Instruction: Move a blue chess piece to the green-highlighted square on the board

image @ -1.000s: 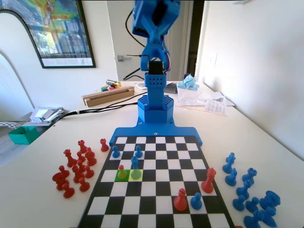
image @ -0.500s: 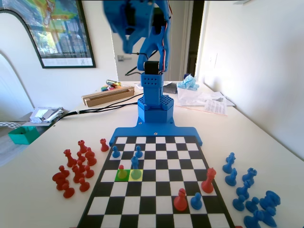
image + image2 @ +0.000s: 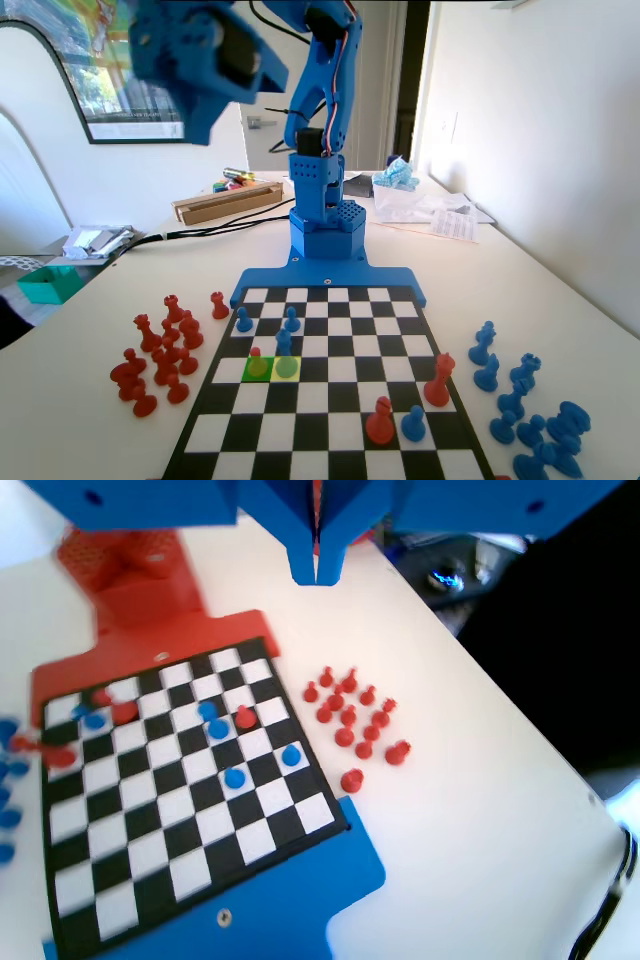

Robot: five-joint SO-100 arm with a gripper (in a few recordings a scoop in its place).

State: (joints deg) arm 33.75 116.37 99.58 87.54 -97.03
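Wrist view blurred; end effector (image 3: 316,572) shut, empty.

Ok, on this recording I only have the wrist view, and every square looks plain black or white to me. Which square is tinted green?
Observer: In the fixed view the green-highlighted square lies in the left half of the black-and-white chequered board, about midway along it.
Operator: Is anything standing on it?
Observer: Yes, a small glossy red pawn appears to stand on it.
Operator: And next to it?
Observer: A yellow-tinted square adjoins its right side in that view, with a taller blue piece on it.
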